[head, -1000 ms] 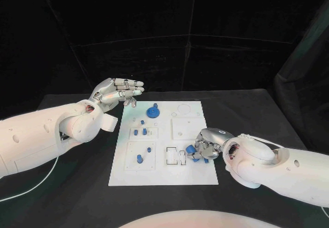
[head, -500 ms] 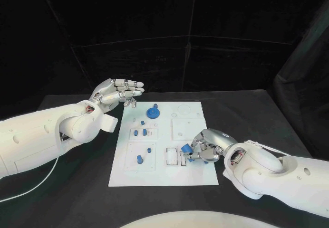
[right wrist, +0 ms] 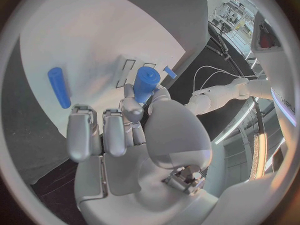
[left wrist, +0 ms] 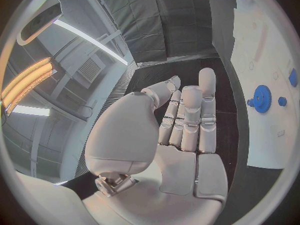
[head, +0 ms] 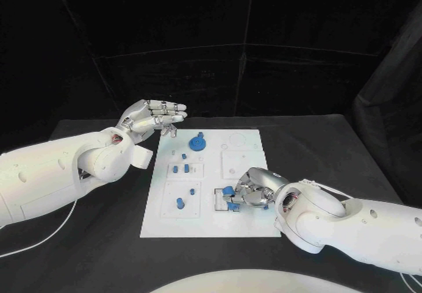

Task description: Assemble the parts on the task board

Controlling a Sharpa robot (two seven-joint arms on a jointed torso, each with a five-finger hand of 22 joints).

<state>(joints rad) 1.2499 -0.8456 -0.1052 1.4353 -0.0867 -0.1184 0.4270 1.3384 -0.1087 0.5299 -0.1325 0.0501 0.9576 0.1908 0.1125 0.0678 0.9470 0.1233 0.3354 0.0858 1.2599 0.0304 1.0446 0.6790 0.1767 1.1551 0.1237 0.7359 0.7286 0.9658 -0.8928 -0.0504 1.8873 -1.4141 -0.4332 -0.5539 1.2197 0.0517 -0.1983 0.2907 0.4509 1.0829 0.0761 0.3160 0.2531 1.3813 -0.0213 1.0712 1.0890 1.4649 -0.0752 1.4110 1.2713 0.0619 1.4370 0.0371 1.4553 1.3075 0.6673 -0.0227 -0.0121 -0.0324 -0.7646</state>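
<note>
Your right hand (head: 252,191) is pinching a blue peg (right wrist: 145,83) over the board (head: 246,227), right by the slots (head: 220,199). Left hand (head: 155,117) hovers past the board's far-left corner, fingers loose, holding nothing.

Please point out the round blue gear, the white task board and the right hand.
round blue gear (head: 198,144), head view, its face.
white task board (head: 250,227), head view, bare corner.
right hand (head: 253,187), head view, its back.

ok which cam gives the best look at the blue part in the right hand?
Right wrist view: the blue cylinder stands clear between the right hand's fingertips. In the head view it is small, partly covered by that hand.
</note>
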